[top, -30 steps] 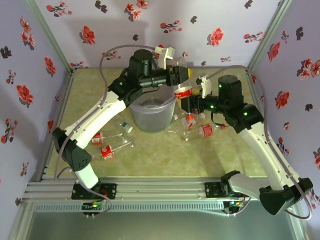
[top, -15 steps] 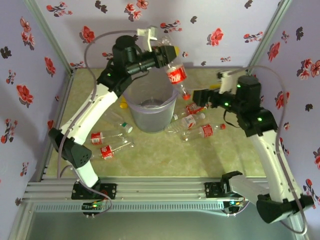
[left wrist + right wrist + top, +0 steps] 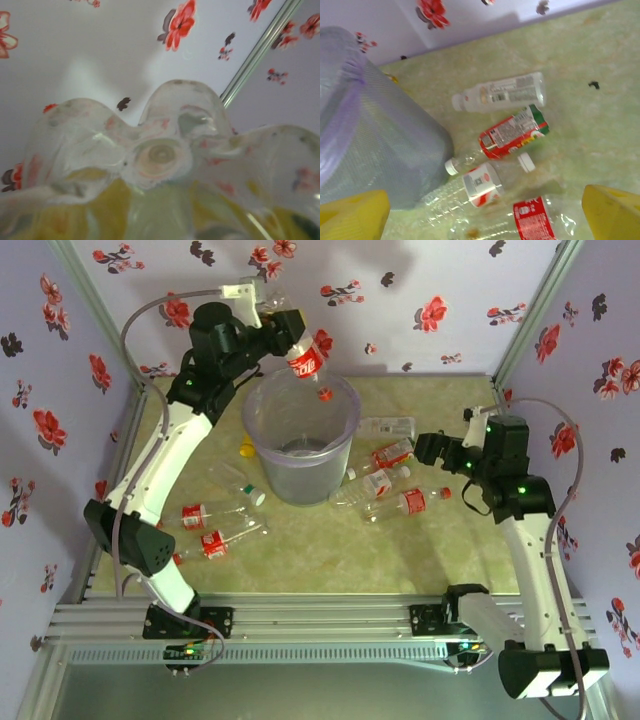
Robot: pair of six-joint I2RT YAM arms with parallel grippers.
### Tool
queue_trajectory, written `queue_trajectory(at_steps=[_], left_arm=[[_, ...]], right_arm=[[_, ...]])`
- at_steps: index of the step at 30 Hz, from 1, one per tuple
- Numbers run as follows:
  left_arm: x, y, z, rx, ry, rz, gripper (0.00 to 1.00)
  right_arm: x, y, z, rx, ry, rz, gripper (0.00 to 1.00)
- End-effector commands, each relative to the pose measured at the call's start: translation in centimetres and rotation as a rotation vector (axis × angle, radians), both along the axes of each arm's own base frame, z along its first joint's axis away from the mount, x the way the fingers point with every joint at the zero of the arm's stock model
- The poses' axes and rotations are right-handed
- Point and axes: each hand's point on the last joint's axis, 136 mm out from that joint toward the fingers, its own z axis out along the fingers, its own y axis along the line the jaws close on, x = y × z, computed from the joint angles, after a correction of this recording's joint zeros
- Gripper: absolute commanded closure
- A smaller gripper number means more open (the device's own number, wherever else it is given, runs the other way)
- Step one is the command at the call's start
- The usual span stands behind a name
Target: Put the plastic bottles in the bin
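One red-labelled bottle (image 3: 305,358) is clamped in my left pincer (image 3: 272,332), tilted cap-down over the mouth of the bin (image 3: 258,440). What lies inside it I cannot tell. My right pincer (image 3: 422,448) gapes wide, holding nothing, near four bottles (image 3: 400,502) lying right of the bin. Three bottles (image 3: 210,513) lie on its left.

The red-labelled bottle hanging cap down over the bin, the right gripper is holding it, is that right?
No, the left gripper holds that red-labelled bottle cap down over the bin; the top external view shows it.
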Motion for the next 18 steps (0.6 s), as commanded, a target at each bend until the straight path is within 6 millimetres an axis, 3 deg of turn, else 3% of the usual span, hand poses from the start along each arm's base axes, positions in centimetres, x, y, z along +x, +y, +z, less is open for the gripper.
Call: queue_trajectory(at_steps=[1, 5, 13, 18], left_arm=[[0.4, -0.9, -3.6, 0.157, 0.002, 0.016, 0.62], [-0.1, -2.5, -7.9, 0.267, 0.037, -0.027, 0.64], [-2.1, -5.0, -15.4, 0.409, 0.127, -0.106, 0.66], [-2.5, -5.1, -18.7, 0.474, 0.153, -0.117, 0.66]], right_arm=[[-0.4, -1.3, -1.2, -0.022, 0.027, -0.068, 0.01], [-0.5, -1.9, -2.8, -0.042, 0.061, -0.101, 0.01], [-1.7, -5.5, -7.6, -0.15, 0.217, -0.289, 0.01], [-2.3, -5.1, -10.3, -0.026, 0.26, -0.366, 0.06]])
